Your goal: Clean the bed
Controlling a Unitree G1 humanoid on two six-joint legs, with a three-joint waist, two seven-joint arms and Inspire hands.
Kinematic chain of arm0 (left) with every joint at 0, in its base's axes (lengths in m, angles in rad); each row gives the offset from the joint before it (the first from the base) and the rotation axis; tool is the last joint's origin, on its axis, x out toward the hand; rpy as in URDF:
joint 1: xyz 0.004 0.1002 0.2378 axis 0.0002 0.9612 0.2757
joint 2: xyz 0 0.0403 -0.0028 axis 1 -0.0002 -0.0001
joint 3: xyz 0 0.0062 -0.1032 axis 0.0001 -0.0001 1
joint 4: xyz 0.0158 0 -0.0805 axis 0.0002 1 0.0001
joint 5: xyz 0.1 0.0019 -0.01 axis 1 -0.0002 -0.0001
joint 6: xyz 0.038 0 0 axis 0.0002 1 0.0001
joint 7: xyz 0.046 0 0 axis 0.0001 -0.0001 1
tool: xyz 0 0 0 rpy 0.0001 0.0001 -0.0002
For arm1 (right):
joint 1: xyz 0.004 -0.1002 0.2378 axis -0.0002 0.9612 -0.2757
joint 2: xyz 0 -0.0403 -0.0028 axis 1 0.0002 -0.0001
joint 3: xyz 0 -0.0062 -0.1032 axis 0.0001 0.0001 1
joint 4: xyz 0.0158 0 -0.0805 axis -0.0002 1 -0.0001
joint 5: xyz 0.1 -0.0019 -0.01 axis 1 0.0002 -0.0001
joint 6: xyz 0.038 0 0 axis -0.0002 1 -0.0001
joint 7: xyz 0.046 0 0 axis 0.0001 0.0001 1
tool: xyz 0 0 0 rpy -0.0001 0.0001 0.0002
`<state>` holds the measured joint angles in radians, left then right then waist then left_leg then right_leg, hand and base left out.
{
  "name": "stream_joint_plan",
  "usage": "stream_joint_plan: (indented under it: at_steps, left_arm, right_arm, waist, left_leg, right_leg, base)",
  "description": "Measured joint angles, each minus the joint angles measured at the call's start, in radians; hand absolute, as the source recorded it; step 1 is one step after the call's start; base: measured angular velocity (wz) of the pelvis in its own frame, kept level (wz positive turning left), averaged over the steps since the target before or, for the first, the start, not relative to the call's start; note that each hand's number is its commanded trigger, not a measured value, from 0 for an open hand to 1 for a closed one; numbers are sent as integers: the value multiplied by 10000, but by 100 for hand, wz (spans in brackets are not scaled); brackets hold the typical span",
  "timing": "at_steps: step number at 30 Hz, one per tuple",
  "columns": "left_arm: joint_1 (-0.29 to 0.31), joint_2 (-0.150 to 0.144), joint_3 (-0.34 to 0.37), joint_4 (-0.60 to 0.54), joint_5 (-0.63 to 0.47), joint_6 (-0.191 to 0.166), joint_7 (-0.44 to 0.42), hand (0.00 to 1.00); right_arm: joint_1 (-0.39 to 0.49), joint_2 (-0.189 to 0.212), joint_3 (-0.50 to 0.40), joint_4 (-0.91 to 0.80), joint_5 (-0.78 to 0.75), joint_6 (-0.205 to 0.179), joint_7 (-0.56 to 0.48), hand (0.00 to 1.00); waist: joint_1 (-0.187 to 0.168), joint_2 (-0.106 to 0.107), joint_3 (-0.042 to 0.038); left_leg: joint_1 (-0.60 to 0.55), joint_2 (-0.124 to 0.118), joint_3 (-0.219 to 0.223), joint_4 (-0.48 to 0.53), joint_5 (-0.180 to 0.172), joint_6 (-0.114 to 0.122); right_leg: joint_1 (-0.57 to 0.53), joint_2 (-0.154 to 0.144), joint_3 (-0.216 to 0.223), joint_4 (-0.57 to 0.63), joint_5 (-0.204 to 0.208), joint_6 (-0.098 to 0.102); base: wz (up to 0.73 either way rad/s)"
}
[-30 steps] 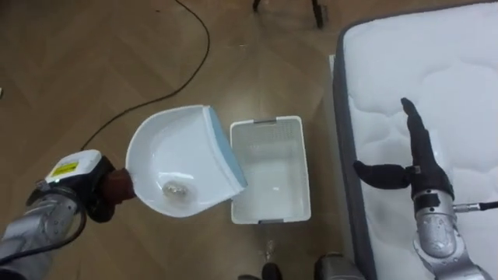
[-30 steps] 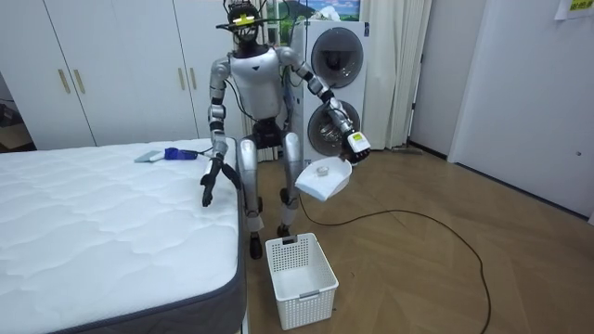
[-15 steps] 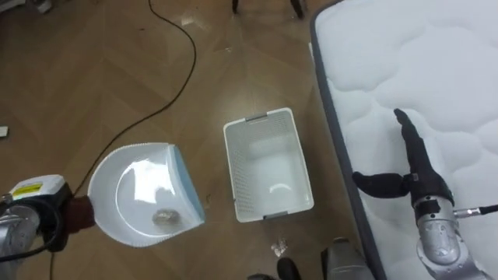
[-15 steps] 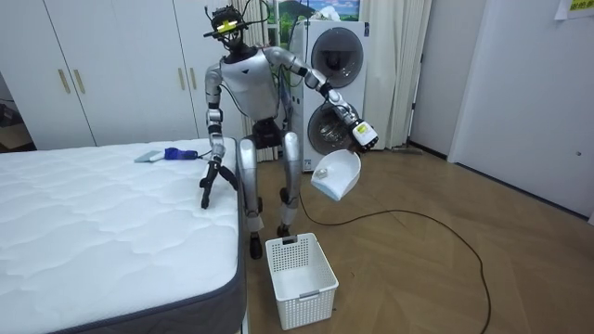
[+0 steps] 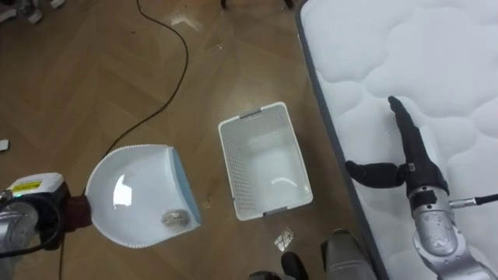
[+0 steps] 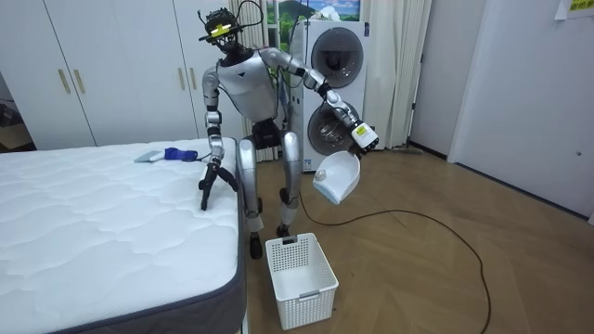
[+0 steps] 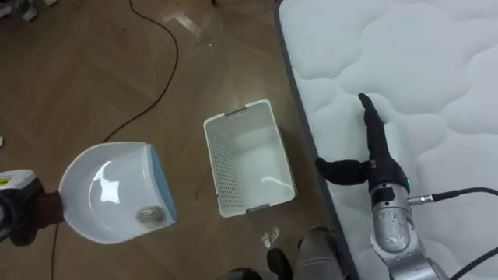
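While the mattress (image 5: 436, 62) is looking bare wherever the eye views take it in, the job is reading as only part done: a small crumpled scrap (image 5: 175, 218) is lying in the dustpan (image 5: 132, 190), up against its blue lip (image 5: 184, 190), and is not yet tipped into the white basket (image 5: 228, 159). The left hand (image 5: 48, 222) is gripping the pan's dark red handle (image 5: 76, 214), fingers wrapped round it, and is holding the pan over the wooden floor (image 5: 93, 78), beside the basket on the side away from the bed and apart from it. The pan's long axis is running from handle to lip across the view, with the lip pointing toward the basket; in the room view it is hanging tilted lip-downward below the hand. The right hand (image 5: 408, 167) is resting at the mattress edge, fingers straight and together, thumb spread wide. A blue brush (image 6: 176, 153) is lying at the bed's far end and a shiny bit (image 5: 284, 236) on the floor by the basket, so some tidying is probably remaining.
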<state>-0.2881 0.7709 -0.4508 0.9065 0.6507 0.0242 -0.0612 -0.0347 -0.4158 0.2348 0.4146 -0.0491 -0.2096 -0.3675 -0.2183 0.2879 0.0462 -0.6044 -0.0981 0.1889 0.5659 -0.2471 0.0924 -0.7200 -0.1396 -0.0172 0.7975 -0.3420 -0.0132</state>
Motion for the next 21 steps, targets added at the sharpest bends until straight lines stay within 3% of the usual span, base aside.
stream_joint_plan:
  at_steps: [4, 7, 16, 21]
  left_arm:
    - [-315, 519, -355, -2, 261, 0, 3, 100]
    - [-416, 805, -414, -1, 287, 2, 39, 100]
    - [-589, 822, -455, -25, 810, 63, 118, 100]
    - [-867, 900, -465, -19, 1073, 67, 91, 100]
  right_arm:
    - [2, -212, -6, 3, 7, -184, 34, 0]
    - [27, -229, -2, 7, 9, -294, 8, 0]
    - [159, -266, 30, 44, -261, -321, 16, 0]
    - [130, -232, 56, 375, -396, -564, -7, 0]
  waist:
    - [-24, 187, 85]
    - [-34, 288, 93]
    - [-75, 340, 106]
    - [-233, 330, 120]
  left_leg:
    - [-4, -3, 14, 2, 1, 2]
    - [54, -6, 59, -39, 1, 2]
    - [423, -12, 300, -307, 13, -7]
    - [429, -25, 306, -290, 13, -6]
  right_leg:
    - [8, 2, -30, 2, 1, 2]
    - [9, -18, 26, 35, 0, 1]
    - [203, -81, 91, 17, -66, -29]
    - [258, -173, -38, 20, -129, -15]
  base:
    - [2]
    - [-3]
    - [-2]
    - [9]
